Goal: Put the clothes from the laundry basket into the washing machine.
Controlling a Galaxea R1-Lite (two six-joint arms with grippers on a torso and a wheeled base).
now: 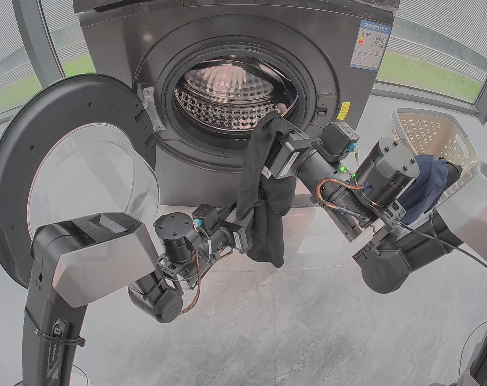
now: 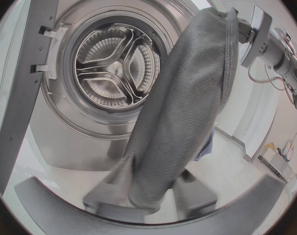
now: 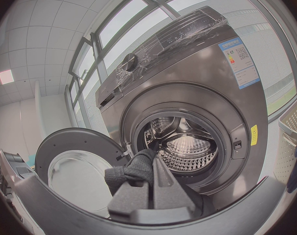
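Note:
A black garment (image 1: 267, 199) hangs in front of the washing machine's open drum (image 1: 227, 97), which is bare metal inside. My right gripper (image 1: 273, 130) is shut on the garment's top end just below the drum's mouth; the bunched cloth (image 3: 135, 167) shows between its fingers (image 3: 168, 186). My left gripper (image 1: 247, 232) is lower down, still open and closing around the same garment (image 2: 187, 98), which hangs loosely from the right gripper (image 2: 249, 33). The rest of the cloth dangles below. The beige laundry basket (image 1: 436, 130) stands at the right with a blue garment (image 1: 428, 183) over its rim.
The round door (image 1: 82, 156) is swung wide open to the left of the drum, close behind my left arm. Grey marble floor (image 1: 307, 317) lies open in front of the machine. Windows surround the machine.

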